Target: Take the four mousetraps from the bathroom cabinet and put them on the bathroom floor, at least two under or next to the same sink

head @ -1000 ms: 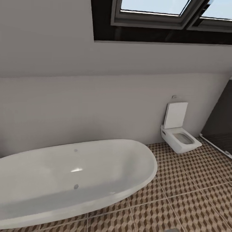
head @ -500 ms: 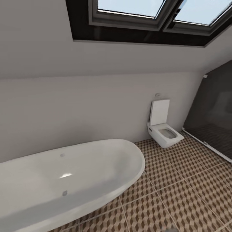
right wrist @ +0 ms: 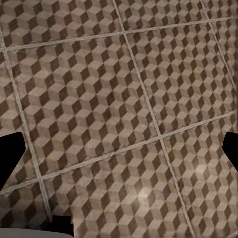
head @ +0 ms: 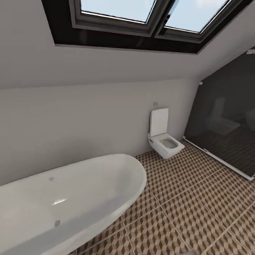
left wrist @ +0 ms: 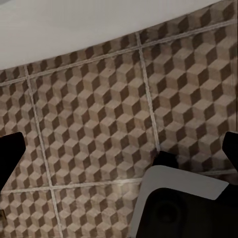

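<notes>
1. The left gripper (left wrist: 119, 148) hangs above the bathroom floor (left wrist: 99, 119), its two dark fingertips (left wrist: 11, 151) showing at opposite edges of the left wrist view, spread wide with nothing between them.
2. Under that gripper lie cube-patterned tiles with pale grout lines; beyond the fingertips a white curved surface (apparently the flank of the bathtub (left wrist: 74, 25)) meets the tiles.
3. Nearer the wrist than the fingertips, a pale grey and black part of the robot (left wrist: 178, 203) overlaps the tiles.
4. The right gripper (right wrist: 119, 148) is likewise wide apart and empty, its dark fingertips (right wrist: 10, 153) at the two edges of the right wrist view, with the same tiled bathroom floor (right wrist: 119, 99) spread out below and ahead of it.
5. In the head view the white rounded bathtub (head: 71, 202) stands on the bathroom floor (head: 184, 205) against a pale wall (head: 88, 120), on the robot's left side.
6. Farther ahead, a white square toilet (head: 163, 141) with its lid raised is mounted on that wall, well apart from the bathtub.
7. To the robot's right of the toilet, a dark glass shower enclosure (head: 226, 120) stands over darker tiles.
8. Skylight windows (head: 141, 14) sit in the sloping ceiling above the wall.
</notes>
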Controlling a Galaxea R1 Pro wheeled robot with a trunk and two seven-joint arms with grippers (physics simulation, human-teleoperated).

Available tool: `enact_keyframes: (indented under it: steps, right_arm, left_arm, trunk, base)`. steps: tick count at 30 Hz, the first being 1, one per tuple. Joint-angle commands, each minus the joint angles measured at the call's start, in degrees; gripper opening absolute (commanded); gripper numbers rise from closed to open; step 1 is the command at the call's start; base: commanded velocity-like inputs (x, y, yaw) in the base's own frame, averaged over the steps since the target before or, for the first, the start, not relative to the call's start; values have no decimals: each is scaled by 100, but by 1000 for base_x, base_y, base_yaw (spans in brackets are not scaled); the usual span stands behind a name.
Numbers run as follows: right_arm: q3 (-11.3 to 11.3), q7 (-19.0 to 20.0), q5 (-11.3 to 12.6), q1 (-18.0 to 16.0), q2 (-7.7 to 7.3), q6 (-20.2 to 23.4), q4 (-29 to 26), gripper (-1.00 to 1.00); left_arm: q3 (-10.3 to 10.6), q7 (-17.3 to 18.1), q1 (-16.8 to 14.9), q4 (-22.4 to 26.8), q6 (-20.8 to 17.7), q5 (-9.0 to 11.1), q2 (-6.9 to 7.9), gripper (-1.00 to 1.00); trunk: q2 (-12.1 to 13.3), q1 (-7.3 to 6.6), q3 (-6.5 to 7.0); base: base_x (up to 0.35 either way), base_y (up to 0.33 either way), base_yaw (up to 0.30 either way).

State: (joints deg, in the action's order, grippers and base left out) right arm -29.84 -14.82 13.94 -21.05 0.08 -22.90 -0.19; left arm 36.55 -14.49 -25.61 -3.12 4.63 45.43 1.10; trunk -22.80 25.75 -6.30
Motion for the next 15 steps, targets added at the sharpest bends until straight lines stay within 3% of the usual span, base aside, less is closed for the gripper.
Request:
enact_keyframes:
  steps: [1, 15]
  right_arm:
    - [-48, -12, 47, -4, 1, -13, 2, 100]
    - [-48, -12, 47, -4, 1, -13, 2, 100]
  left_arm:
    - [37, -1, -5, -11, 20, 36, -3, 100]
    - [37, -1, -5, -11, 20, 36, -3, 100]
  trunk:
    - [-12, 3, -8]
    - [-12, 3, 56]
  base:
    - [0, 0, -286]
    - [0, 0, -284]
